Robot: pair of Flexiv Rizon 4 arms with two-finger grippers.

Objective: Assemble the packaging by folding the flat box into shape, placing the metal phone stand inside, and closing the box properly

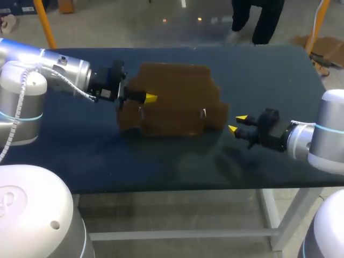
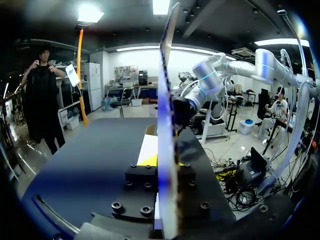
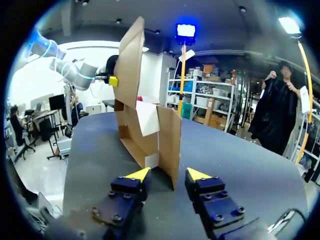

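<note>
The brown cardboard box (image 1: 177, 102) stands partly folded on the dark table, its flaps up. My left gripper (image 1: 148, 98) is at the box's left side, shut on one upright panel. In the left wrist view that panel (image 2: 167, 125) runs edge-on between the fingers of my left gripper (image 2: 164, 161). My right gripper (image 1: 235, 123) sits just right of the box, open and touching nothing. In the right wrist view the box (image 3: 150, 130) is just ahead of the right gripper (image 3: 168, 174), with a side flap's edge in line with the gap. No phone stand shows in any view.
The dark table (image 1: 269, 75) stretches bare to the right and behind the box. Its front edge (image 1: 215, 185) runs close below my right arm.
</note>
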